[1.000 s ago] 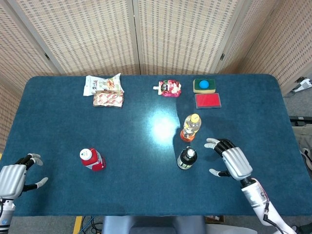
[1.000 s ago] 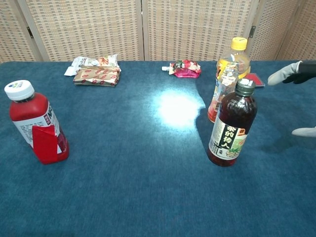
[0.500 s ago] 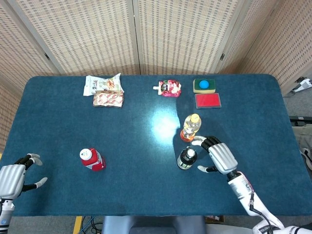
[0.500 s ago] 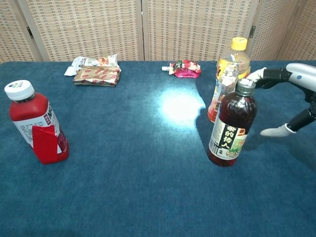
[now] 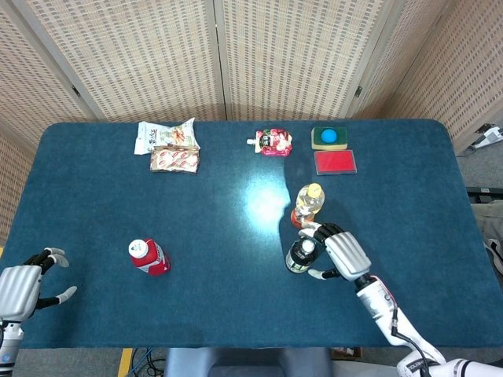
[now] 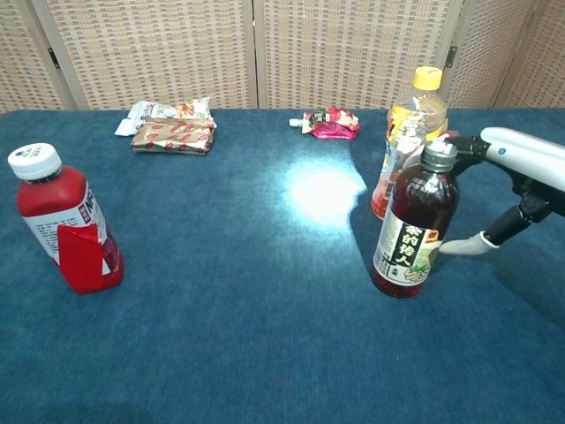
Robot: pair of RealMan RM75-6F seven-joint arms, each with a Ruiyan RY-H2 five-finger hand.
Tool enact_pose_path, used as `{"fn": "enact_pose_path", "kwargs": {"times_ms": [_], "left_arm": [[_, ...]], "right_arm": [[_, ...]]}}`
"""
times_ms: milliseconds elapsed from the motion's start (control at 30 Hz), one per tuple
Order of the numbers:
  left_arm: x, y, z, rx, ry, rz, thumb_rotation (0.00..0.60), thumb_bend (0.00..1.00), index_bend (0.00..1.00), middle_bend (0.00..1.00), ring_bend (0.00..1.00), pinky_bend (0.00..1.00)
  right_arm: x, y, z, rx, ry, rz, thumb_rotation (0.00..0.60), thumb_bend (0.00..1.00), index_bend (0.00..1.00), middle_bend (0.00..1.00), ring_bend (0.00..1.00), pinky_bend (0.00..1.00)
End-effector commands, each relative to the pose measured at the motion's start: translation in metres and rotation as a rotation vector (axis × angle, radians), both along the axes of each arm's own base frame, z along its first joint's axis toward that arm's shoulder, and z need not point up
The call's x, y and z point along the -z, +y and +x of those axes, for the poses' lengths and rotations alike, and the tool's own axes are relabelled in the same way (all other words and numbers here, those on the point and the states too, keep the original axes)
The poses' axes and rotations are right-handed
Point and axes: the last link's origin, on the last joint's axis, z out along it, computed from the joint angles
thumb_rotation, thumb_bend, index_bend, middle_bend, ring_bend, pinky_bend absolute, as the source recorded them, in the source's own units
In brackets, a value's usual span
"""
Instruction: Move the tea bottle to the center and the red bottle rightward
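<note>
Blue cloth covers the table (image 5: 94, 196). From the head view, the tea bottle (image 5: 301, 255) stands right of centre, just in front of the yellow-capped bottle (image 5: 308, 204); the right hand (image 5: 338, 250) wraps around it, fingers spread, not clearly gripping. The red bottle (image 5: 148, 257) stands front-left. The left hand (image 5: 22, 287) rests wide at the table's corner.

From the chest view, the right hand (image 6: 516, 181) brackets the tea bottle (image 6: 415, 221), a fingertip near its cap, the thumb low beside it. The red bottle (image 6: 62, 231) stands far left.

Three bottles stand on the table: a red bottle (image 5: 148, 257), a dark tea bottle (image 5: 301, 255) and a yellow-capped bottle (image 5: 309, 203). Two snack packets (image 5: 167, 135) lie stacked, plus one pink pouch (image 5: 274, 142), one red pad (image 5: 335, 162) and what looks like one sponge (image 5: 329, 138).
</note>
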Motion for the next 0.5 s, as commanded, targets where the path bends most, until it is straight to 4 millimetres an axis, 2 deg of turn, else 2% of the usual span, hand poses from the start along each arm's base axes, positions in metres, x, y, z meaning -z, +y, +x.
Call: {"fn": "enact_pose_path", "kwargs": {"times_ms": [33,267,500], "left_arm": [[0.000,0.000,0.000,0.000,0.000,-0.001,0.600,0.09,0.46,0.34,0.41,0.68],[0.000,0.000,0.000,0.000,0.000,0.001,0.600,0.09,0.46,0.34,0.41,0.68],[0.000,0.000,0.000,-0.003,0.000,-0.002,0.600,0.09,0.46,0.34,0.41,0.68]], "right_arm": [[0.004,-0.001,0.001,0.000,-0.007,0.008,0.600,0.05,0.27,0.21,0.18,0.26],[0.012,-0.003,0.002,-0.004,-0.017,0.014,0.600,0.05,0.27,0.25,0.20,0.36],[0.019,-0.008,0.004,0.001,-0.036,-0.006,0.600,0.05,0.27,0.38,0.34,0.48]]}}
